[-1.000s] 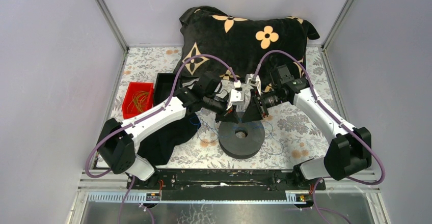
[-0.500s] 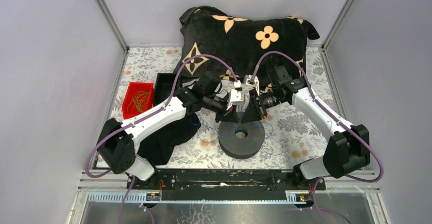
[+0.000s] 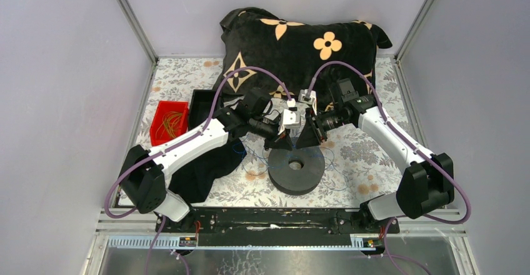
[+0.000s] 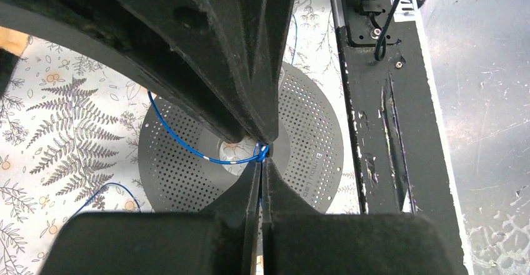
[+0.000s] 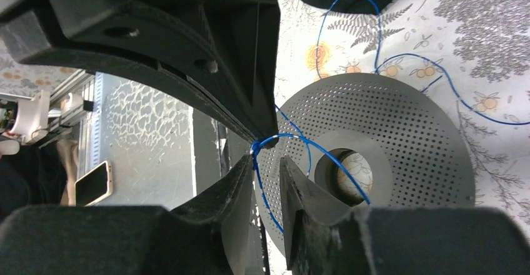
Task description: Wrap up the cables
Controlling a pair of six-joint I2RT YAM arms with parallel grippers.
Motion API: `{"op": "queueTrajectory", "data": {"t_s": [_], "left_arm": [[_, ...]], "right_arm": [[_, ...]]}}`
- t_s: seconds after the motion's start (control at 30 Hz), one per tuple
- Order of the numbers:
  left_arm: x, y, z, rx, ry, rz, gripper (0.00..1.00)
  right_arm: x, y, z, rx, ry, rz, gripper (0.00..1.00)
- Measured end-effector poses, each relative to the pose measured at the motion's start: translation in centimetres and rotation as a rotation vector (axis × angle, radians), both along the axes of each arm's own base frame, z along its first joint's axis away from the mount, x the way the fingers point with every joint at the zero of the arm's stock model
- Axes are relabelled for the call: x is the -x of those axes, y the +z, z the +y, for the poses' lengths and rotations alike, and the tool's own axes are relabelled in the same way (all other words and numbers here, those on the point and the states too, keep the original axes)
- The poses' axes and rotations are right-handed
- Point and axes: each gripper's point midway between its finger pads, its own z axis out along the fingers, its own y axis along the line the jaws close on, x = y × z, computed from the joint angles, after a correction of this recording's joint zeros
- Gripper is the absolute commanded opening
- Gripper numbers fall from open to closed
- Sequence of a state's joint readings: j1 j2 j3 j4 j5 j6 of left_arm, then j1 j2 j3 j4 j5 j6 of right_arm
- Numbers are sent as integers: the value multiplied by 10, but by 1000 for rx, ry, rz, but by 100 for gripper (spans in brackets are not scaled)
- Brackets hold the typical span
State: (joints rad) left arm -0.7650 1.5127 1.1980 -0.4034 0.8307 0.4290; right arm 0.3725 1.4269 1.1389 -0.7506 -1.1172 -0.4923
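The black disc spool [image 3: 296,174] lies flat on the patterned table. Both grippers meet just above it. My left gripper [image 3: 279,141] is shut, with the thin blue cable [image 4: 187,153] pinched at its tips [image 4: 261,162]; from there the cable arcs over the perforated spool face [image 4: 312,137]. My right gripper [image 5: 265,159] stands slightly open, tip to tip with the left one. A strand of the cable [image 5: 325,147] runs down through its gap along one finger. More loose cable [image 3: 337,170] trails on the table beside the spool [image 5: 412,137].
A red bin [image 3: 169,122] of orange wires and a black tray [image 3: 203,100] sit at the left. A black flowered cushion [image 3: 300,44] fills the back, and a dark cloth [image 3: 206,169] lies under the left arm. The black base rail [image 3: 275,220] borders the near edge.
My right gripper has shifted slightly closer to the left one above the spool. The left gripper has stayed shut on the cable in the same place.
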Motion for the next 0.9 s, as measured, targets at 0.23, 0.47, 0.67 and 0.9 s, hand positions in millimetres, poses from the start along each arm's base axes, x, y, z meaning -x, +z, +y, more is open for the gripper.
{"op": "queueTrajectory", "data": {"t_s": [0.23, 0.47, 0.67, 0.9], "left_arm": [[-1, -1, 0, -4, 8, -4, 0], [-5, -1, 0, -13, 43, 10, 0], [-8, 0, -2, -14, 73, 33, 0], [-8, 0, -3, -11, 85, 49, 0]], "right_arm": [[-11, 7, -5, 37, -34, -44, 36], [-3, 13, -13, 46, -35, -45, 39], [7, 12, -14, 41, -16, -8, 40], [11, 9, -12, 20, -5, 27, 41]]}}
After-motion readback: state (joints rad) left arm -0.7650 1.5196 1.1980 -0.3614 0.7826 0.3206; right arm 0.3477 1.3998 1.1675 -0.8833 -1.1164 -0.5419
